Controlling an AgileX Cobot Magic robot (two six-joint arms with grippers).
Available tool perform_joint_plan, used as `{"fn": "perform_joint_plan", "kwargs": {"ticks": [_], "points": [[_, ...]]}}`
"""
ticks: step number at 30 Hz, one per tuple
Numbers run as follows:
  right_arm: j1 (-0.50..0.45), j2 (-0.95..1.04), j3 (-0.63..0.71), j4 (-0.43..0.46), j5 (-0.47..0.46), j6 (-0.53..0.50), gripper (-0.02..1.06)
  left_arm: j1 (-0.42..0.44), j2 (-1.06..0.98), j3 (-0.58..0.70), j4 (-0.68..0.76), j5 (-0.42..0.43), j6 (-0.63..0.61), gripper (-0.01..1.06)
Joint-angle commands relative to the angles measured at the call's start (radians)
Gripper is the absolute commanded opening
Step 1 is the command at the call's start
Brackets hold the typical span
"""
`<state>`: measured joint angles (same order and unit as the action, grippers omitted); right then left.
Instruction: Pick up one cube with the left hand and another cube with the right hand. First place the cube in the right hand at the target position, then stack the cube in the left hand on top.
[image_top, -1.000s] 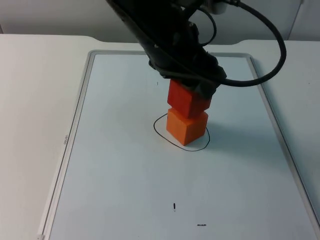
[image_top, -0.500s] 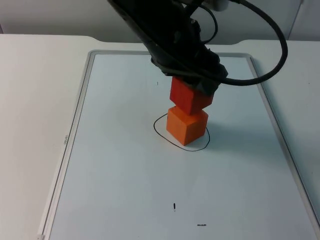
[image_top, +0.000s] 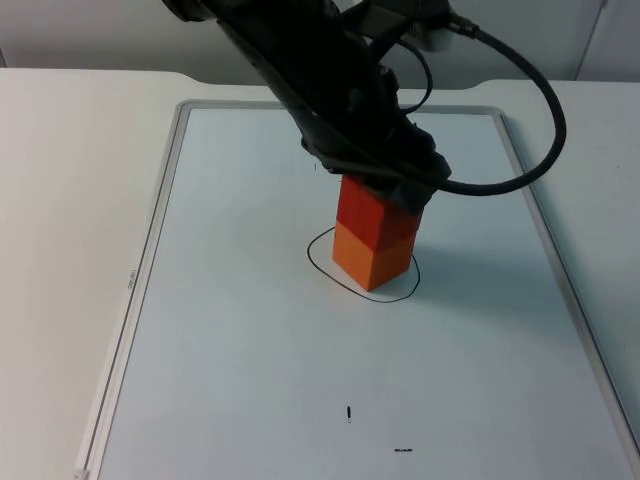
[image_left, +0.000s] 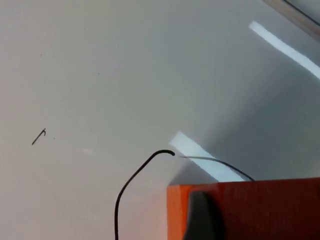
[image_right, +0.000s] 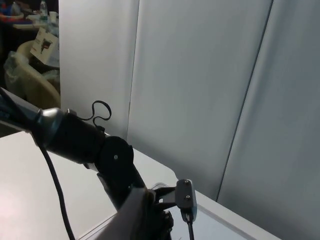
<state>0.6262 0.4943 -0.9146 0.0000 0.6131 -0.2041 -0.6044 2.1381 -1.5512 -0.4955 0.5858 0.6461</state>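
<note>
No legible writing on either cube. Red cube (image_top: 375, 209) stacked on the orange cube (image_top: 372, 255) inside the black drawn outline (image_top: 318, 268), near the middle of the whiteboard (image_top: 250, 400) on the desk (image_top: 70, 200). Left gripper (image_top: 385, 185) over the stack, jaws clamped on the red cube; right gripper raised away, jaw state impossible to tell.

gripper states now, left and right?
Left gripper: closed on the red cube, which sits on the orange cube.
Right gripper: raised away from the table, waiting.

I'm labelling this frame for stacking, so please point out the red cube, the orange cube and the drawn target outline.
red cube (image_top: 372, 208), top view, its front left face.
orange cube (image_top: 362, 256), top view, its front left face.
target outline (image_top: 318, 266), top view, the pen line left of the stack.
</note>
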Motion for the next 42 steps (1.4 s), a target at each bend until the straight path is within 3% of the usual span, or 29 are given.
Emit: {"fn": "perform_joint_plan", "kwargs": {"ticks": [1, 9, 12, 16, 17, 19, 21, 28, 37, 42], "points": [[-0.002, 0.002, 0.004, -0.006, -0.01, -0.006, 1.03, -0.007, -0.002, -0.01, -0.011, -0.004, 0.001, 0.19], [-0.002, 0.002, 0.004, -0.006, -0.01, -0.006, 1.03, -0.007, -0.002, -0.01, -0.011, -0.004, 0.001, 0.19], [-0.002, 0.002, 0.004, -0.006, -0.01, -0.006, 1.03, -0.007, -0.002, -0.01, -0.011, -0.005, 0.001, 0.24], [-0.002, 0.002, 0.004, -0.006, -0.01, -0.006, 1.03, -0.007, -0.002, -0.01, -0.011, -0.012, 0.001, 0.57], [-0.002, 0.002, 0.004, -0.006, -0.01, -0.006, 1.03, -0.007, -0.002, -0.01, -0.011, -0.012, 0.001, 0.57], [-0.002, 0.002, 0.004, -0.006, -0.01, -0.006, 1.03, -0.007, -0.002, -0.01, -0.011, -0.012, 0.001, 0.82], [-0.002, 0.002, 0.004, -0.006, -0.01, -0.006, 1.03, -0.007, -0.002, -0.01, -0.011, -0.005, 0.001, 0.9], [-0.002, 0.002, 0.004, -0.006, -0.01, -0.008, 1.03, -0.007, -0.042, -0.034, -0.032, 0.035, 0.001, 0.92], [-0.002, 0.002, 0.004, -0.006, -0.01, -0.008, 1.03, -0.007, -0.271, -0.208, 0.022, 0.255, -0.002, 0.92], [-0.002, 0.002, 0.004, 0.006, -0.001, -0.008, 1.03, -0.007, -0.473, -0.219, 0.084, 0.343, -0.035, 0.92]]}}
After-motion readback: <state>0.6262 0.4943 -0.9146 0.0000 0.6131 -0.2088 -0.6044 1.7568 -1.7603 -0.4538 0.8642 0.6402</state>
